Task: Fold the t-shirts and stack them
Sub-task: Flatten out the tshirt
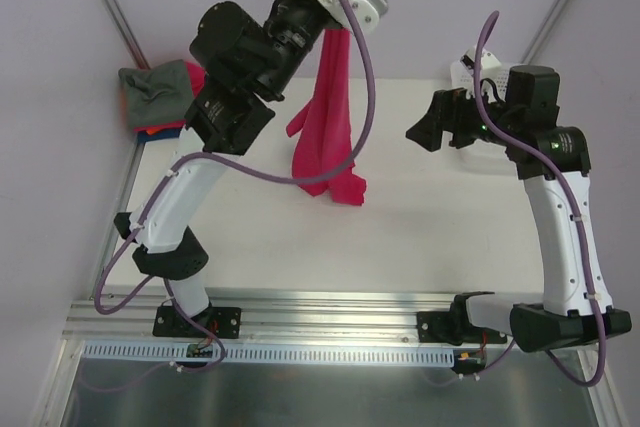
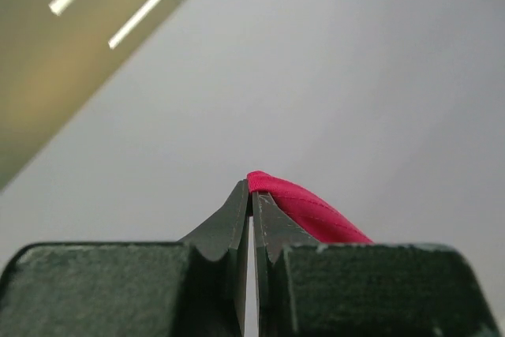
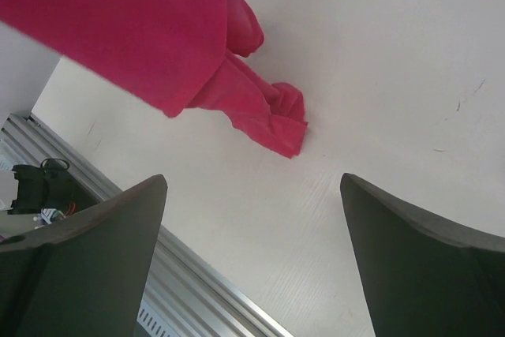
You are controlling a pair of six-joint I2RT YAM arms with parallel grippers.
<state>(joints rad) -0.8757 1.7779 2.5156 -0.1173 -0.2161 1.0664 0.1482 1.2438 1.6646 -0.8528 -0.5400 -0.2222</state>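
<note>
**A:** Your left claw (image 2: 251, 192) is up nearest the lens, clamped tight on a thin fold of the crimson t-shirt (image 1: 325, 117). The shirt hangs from it in a twisted rope, and its tail looks to be resting on the bench (image 1: 400, 237).

**B:** And your right claw (image 1: 428, 125)?

**A:** Jaws spread wide, holding nothing, high over the bench and well apart from the cloth.

**B:** What can bite you here?

**A:** That pinch is small, so a sharp swing could pull the fold free. The shirt is also bunched, so if you reach in blind with the right you may catch two layers or a sleeve, and it won't spread flat.

**B:** Any containers?

**A:** There's a white basket (image 1: 463, 67) at the far right, mostly hidden behind your right arm, and I can't tell what's in it. The grey-green shirt (image 1: 155, 92) sits on a small pile at the far left.
</note>
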